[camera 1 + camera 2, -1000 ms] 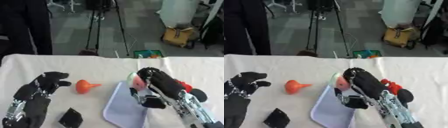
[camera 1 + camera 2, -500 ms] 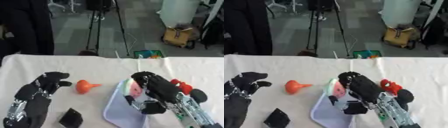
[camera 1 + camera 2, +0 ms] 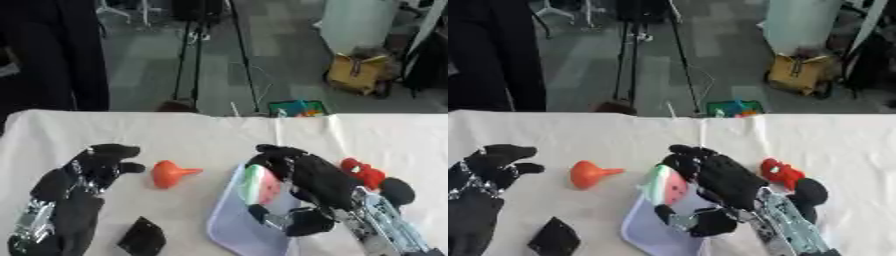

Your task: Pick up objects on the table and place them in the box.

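Note:
My right hand (image 3: 306, 180) hangs over the shallow lavender box (image 3: 236, 235), fingers curled round a watermelon slice (image 3: 260, 184) with a green rind and red flesh. An orange funnel-shaped piece (image 3: 168, 173) lies on the white cloth left of the box. A black block (image 3: 142, 236) rests near the front edge. A red object (image 3: 361, 172) and a round black one (image 3: 397, 190) lie to the right, partly behind my right arm. My left hand (image 3: 87, 170) rests at the lower left, fingers relaxed, holding nothing.
The table (image 3: 210, 135) is covered with a white cloth. Beyond its far edge stand a tripod (image 3: 197, 55), a small colourful box (image 3: 297, 108) on the floor and a yellow bag (image 3: 359, 75). A person in dark clothes (image 3: 61, 50) stands at the far left.
My right hand has carried the watermelon slice leftward over the box. The red object at its right has stayed in view. The left hand has stayed put.

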Motion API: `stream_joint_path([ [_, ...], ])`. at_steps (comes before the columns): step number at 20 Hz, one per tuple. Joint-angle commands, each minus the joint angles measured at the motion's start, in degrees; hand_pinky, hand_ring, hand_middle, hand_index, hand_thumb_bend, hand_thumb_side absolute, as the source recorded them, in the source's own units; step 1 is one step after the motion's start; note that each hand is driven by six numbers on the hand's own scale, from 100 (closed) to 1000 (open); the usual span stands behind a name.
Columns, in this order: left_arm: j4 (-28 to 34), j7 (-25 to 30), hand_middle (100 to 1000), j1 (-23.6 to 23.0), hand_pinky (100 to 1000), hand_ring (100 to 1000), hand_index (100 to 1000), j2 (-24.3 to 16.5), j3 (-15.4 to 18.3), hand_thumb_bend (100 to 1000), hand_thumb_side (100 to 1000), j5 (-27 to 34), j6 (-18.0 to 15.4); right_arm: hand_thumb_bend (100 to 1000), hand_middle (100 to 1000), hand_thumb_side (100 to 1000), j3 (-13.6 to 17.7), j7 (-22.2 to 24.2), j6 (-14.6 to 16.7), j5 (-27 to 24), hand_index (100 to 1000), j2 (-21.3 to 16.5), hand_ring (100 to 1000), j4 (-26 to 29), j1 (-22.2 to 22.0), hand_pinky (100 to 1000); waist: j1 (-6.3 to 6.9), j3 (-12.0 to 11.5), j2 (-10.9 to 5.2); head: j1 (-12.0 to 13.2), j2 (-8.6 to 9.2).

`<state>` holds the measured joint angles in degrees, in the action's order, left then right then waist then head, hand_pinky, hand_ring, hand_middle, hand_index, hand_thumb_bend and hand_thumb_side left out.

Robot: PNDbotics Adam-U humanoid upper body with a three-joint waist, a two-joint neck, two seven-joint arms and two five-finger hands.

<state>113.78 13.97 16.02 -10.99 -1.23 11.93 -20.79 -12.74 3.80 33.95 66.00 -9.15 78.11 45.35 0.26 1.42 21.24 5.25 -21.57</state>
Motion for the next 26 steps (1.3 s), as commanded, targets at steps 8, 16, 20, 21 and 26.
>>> stream_joint_path([
  [8,0.81,0.19,722,0.49,738,812,743,-0.21,-0.11,144,1000,0.13,-0.12,396,991,1000,0.41,0.61,0.81,-1.32,1000,-0.5,1000,1.99,1.1,892,0.3,0.03,-1.39,0.11,0.71],
  [16,0.81,0.26,723,0.5,738,812,744,-0.13,-0.15,146,1000,0.25,0.0,430,1000,1000,0.48,3.29,1.71,-1.34,1000,-0.59,1000,1.45,1.56,917,0.32,0.22,-1.5,-0.06,0.71],
  [20,0.81,0.26,723,0.51,739,812,744,-0.12,-0.13,146,1000,0.26,0.02,436,1000,1000,0.74,3.28,1.57,-2.12,1000,-0.58,1000,1.51,1.61,902,0.33,0.26,-1.51,0.01,0.85],
  [21,0.81,0.28,723,0.5,739,812,744,-0.13,-0.13,146,1000,0.25,0.04,436,1000,1000,0.83,3.07,1.4,-2.52,1000,-0.58,1000,1.68,1.61,902,0.33,0.29,-1.52,0.06,0.9],
  [26,0.81,0.13,722,0.5,739,811,744,-0.15,0.07,147,1000,0.19,-0.1,266,854,1000,2.54,-1.49,-3.53,-8.96,938,-1.36,927,6.26,0.86,795,0.47,0.53,-1.56,0.41,0.97],
])
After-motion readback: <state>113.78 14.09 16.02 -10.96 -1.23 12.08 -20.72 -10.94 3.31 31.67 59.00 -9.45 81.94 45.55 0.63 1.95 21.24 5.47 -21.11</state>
